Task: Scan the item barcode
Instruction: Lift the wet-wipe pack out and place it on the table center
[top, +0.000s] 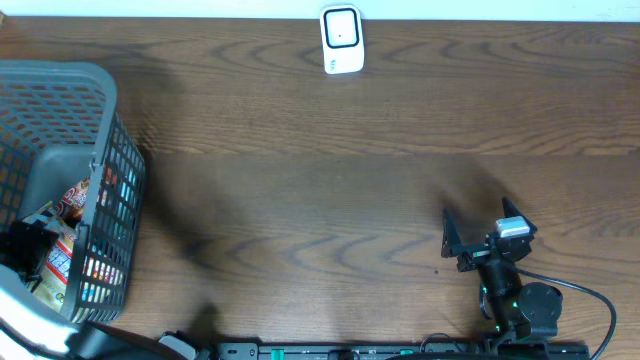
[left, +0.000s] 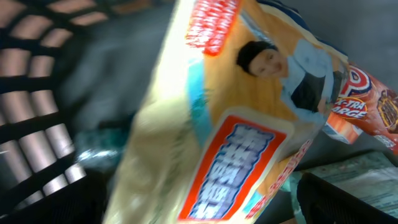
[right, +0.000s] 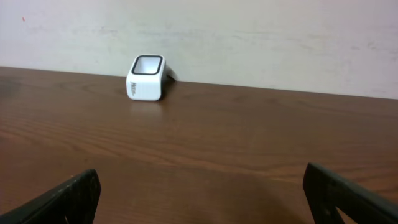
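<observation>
The item is a yellow and orange snack packet (left: 230, 124) with a man's picture and a blue label, lying in the grey mesh basket (top: 110, 130) at the table's left edge. My left gripper (top: 25, 250) reaches down into the basket. In the left wrist view it (left: 211, 205) stands open, its fingers on either side of the blurred packet; no barcode shows. The white barcode scanner (top: 341, 40) stands at the table's far edge, also in the right wrist view (right: 147, 78). My right gripper (top: 455, 240) hovers open and empty near the front right (right: 202, 199).
More packets fill the basket, among them a red one (left: 367, 99) marked extra large and a greenish one (left: 360, 177). The basket's mesh wall (left: 31, 143) is close on the left. Bare wooden table (top: 330, 190) lies between basket, scanner and right arm.
</observation>
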